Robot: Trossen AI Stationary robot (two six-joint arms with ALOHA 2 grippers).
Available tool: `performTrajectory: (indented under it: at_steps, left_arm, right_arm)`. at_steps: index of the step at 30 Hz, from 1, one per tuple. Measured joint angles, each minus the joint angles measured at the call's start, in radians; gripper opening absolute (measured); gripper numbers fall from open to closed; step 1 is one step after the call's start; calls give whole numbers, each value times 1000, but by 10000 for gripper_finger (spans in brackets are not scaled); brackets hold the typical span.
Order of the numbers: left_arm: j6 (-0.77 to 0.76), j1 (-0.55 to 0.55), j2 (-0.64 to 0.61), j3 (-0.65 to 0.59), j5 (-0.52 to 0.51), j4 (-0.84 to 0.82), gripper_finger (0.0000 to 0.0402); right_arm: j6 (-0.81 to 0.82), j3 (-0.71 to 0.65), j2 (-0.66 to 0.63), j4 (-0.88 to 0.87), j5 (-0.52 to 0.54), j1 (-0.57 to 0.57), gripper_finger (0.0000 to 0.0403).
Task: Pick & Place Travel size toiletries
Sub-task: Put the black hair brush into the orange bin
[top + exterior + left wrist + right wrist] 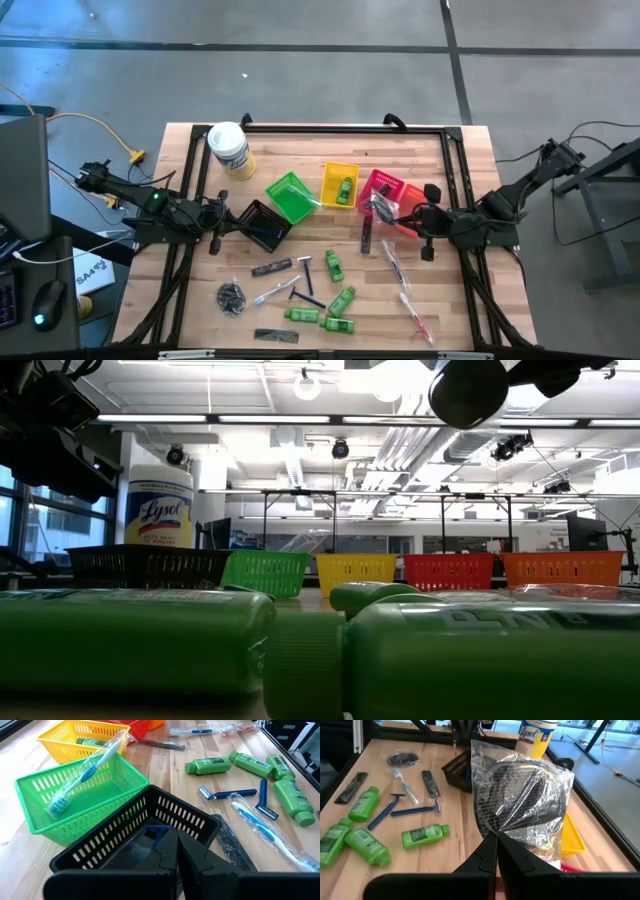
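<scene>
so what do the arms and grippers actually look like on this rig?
Both arms are dark, matte, jointed links. The left gripper and right gripper each end in two black, angular fingers tapering to a point, on a broad black body. A small green light glows on the left arm. Black cables trail off behind the right arm.

A pale wood-plank table carries slotted plastic baskets, glossy green bottles and crinkly, seemingly cellophane wrap.

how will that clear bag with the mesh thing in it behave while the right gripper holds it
Likely floppy: the clear bag is crinkled film, pinched at one edge by the right gripper. Probably light. Its glossy surface may slip.
</scene>
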Motion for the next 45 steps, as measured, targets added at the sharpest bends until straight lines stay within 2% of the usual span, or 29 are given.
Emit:
performTrajectory:
  at_steps: [8, 12, 22, 30, 37, 45]
  left_arm:
    - [0, 0, 0, 0, 0, 0, 0]
    - [0, 0, 0, 0, 0, -10, 0]
    - [0, 0, 0, 0, 0, -15, 0]
    - [0, 0, 0, 0, 0, -5, 0]
    - [0, 0, 0, 0, 0, 1, 0]
    - [0, 0, 0, 0, 0, 2, 0]
  right_arm:
    - [97, 150, 1, -215, -19, 0, 3]
    - [109, 193, 8, -246, -32, 0, 3]
    - [180, 200, 40, -299, -66, 0, 3]
    - [293, 200, 96, -349, -188, 0, 3]
    - [505, 200, 180, -463, -226, -12, 3]
    - [665, 200, 270, -651, -264, -66, 3]
